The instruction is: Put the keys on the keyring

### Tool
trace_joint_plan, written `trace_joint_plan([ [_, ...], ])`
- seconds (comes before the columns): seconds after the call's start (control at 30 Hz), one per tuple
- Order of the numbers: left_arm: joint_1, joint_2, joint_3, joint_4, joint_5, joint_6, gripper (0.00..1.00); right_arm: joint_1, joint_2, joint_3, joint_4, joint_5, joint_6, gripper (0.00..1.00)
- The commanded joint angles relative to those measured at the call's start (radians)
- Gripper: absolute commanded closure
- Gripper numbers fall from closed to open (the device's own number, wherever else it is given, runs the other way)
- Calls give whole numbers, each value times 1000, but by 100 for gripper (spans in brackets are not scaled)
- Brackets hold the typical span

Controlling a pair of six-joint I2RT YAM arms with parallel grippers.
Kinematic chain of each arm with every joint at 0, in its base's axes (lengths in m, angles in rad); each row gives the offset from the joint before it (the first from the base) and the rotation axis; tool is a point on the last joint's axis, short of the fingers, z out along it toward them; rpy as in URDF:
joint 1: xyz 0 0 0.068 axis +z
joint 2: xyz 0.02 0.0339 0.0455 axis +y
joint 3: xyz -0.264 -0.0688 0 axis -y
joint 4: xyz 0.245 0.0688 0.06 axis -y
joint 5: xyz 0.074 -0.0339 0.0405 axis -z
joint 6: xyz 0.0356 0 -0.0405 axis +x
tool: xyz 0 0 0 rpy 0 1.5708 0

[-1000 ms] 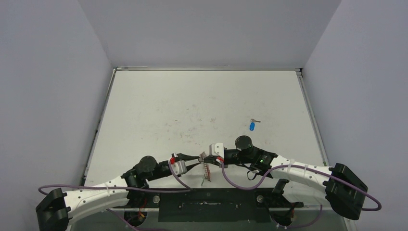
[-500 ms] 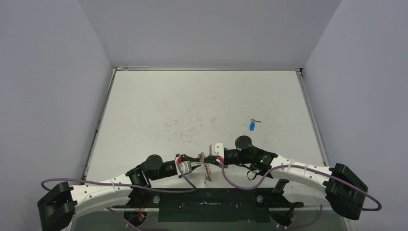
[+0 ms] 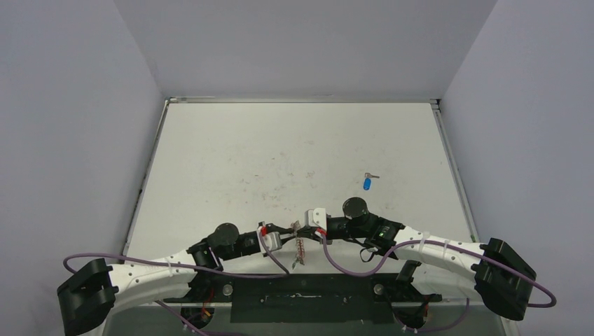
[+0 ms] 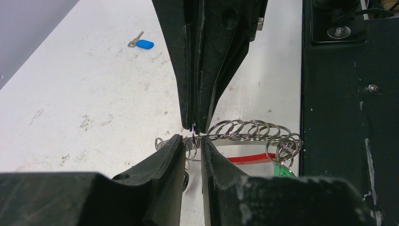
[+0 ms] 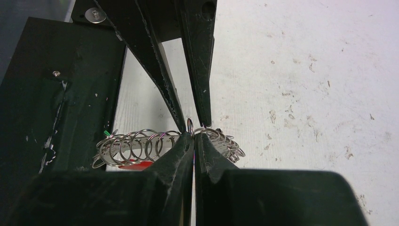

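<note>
Left wrist: left gripper, jaws slightly spread astride keyring coil.
Right wrist: right gripper, jaws pinching keyring.
Blue key: well apart.

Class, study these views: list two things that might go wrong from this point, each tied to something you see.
1. The right gripper pinches just one thin loop of the keyring; the coil might slip free.
2. The left gripper, jaws slightly apart, sits tip to tip with the right one; closing might knock the tips together or miss the wire.
</note>
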Motion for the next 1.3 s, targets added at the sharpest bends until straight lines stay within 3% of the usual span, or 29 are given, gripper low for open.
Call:
trace_joint_plan([
  [0.0,-8,30,48,91,17,6,84,-3,-22,37,54,-30,-5,100],
  [0.3,-11,65,52,133,15,9,100,-4,-26,37,49,-29,-5,100],
  [0.43,-11,58,49,125,-1,-5,100,-3,-26,39,46,-19,2,100],
  [0.7,-11,19,48,67,-173,-208,100,-11,-58,68,41,-1,82,26],
  [0.83,-10,-1,67,0,-208,-263,100,-35,-105,100,10,44,152,3],
  [0.97,-10,-6,101,-78,-218,-264,100,-68,-133,170,-83,175,261,0],
  [1.1,1,26,155,-131,-238,-260,100,-98,-137,253,-202,414,408,0],
  [1.27,73,110,250,-194,-116,-244,100,-181,-114,289,-336,689,571,0],
])
